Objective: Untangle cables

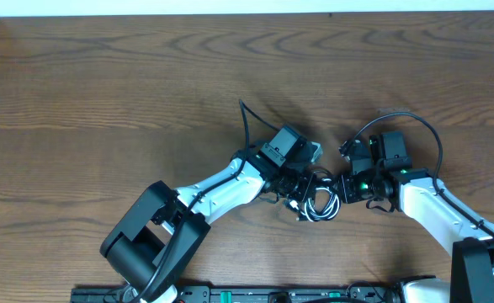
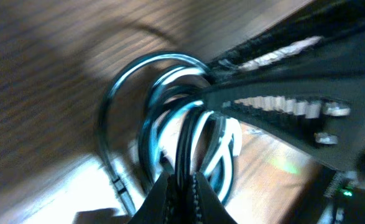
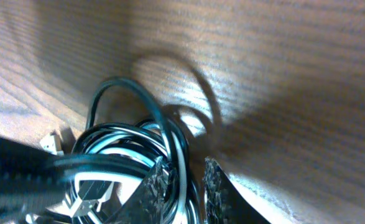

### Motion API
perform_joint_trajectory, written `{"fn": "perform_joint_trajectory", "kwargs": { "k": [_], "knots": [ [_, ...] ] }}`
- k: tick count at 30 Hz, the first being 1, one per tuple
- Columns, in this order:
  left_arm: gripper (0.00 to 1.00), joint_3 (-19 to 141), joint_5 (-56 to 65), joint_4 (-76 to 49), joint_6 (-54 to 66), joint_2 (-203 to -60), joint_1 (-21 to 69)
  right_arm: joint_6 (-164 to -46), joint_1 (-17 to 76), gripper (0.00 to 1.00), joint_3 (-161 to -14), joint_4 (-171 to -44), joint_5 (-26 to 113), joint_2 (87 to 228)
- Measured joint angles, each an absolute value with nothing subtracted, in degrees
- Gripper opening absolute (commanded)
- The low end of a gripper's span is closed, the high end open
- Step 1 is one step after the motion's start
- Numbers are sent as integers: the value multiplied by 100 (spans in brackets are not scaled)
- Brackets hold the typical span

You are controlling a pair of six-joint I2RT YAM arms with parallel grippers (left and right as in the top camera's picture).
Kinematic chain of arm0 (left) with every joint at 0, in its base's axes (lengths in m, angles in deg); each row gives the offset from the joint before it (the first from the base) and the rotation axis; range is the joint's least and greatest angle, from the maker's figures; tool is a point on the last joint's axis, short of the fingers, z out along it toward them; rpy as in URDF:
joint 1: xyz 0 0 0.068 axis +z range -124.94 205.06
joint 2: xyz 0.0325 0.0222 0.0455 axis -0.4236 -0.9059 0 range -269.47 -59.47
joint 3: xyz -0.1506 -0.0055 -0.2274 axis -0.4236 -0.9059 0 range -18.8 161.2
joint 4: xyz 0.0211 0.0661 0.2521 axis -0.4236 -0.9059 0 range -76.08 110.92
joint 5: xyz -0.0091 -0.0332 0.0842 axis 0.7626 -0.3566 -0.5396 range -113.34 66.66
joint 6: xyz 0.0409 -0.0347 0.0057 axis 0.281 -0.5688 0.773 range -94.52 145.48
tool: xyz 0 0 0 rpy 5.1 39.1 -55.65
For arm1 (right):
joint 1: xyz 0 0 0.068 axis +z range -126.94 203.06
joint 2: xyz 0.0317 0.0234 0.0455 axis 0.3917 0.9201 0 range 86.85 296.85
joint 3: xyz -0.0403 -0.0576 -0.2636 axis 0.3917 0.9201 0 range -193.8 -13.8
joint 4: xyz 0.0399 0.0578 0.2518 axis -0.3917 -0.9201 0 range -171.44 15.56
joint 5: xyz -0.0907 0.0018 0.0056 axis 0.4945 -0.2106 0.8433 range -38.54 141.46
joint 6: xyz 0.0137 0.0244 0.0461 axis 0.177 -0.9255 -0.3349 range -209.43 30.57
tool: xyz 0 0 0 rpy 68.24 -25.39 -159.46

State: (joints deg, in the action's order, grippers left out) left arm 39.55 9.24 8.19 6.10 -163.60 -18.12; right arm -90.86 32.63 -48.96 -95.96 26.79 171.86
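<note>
Since my left gripper (image 2: 181, 182) is pressed together on a black strand of the cables (image 1: 319, 202), that side looks held. My right gripper (image 3: 186, 180) has its fingers a little apart around another black strand; whether it pinches it, I cannot tell. The cables lie as one small coil, black loops with a white one, on the tabletop (image 1: 103, 84) between both grippers. I think pulling apart now could tighten the loops into a knot, because the strands cross each other.
</note>
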Motion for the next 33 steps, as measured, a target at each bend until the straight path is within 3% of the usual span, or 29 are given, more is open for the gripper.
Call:
{"fn": "perform_joint_trajectory", "kwargs": {
  "k": [3, 10, 15, 23, 28, 33],
  "knots": [
    [7, 3955, 622, 585, 628, -16358, -1823, -9084, 3265, 1, -4830, -9594, 2642, 17186],
    [7, 3955, 489, 518, 630, -16358, -1840, -9427, 3300, 1, -4809, -9581, 2926, 17184],
    [7, 3977, 296, 129, 652, -16358, -1860, -11110, 3357, 1, -4822, -9526, 4985, 17075],
    [7, 4095, -191, -287, 656, -16317, -1858, -12998, 2563, 2, -4870, -10121, 6227, 17046],
    [7, 4073, -379, -298, 706, -16290, -1718, -13193, 2165, 41, -4826, -10247, 6909, 17072],
    [7, 4058, -508, -265, 752, -15685, -1145, -12052, 2111, 58, -4793, -9550, 6017, 17090]
  ]
}}
